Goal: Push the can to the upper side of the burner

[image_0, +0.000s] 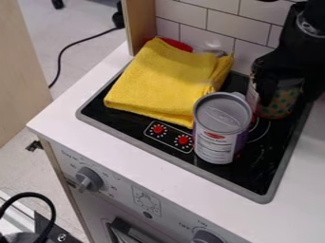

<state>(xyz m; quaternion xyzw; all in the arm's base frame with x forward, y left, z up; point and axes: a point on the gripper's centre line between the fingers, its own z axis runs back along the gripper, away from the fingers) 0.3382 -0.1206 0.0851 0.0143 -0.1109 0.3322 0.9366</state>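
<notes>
Nearest me, gray knob (89,179) on stove front. White bench (158,171) next. Can (219,130) upright on black stovetop (254,166), partly covering burner ring (268,127), just beside folded yellow cloth (158,78). Beyond can, toward upper right, I see my gripper (276,71) by patterned container (281,102); can't tell if spread or pressed together. Tiled wall (190,16) behind.
</notes>
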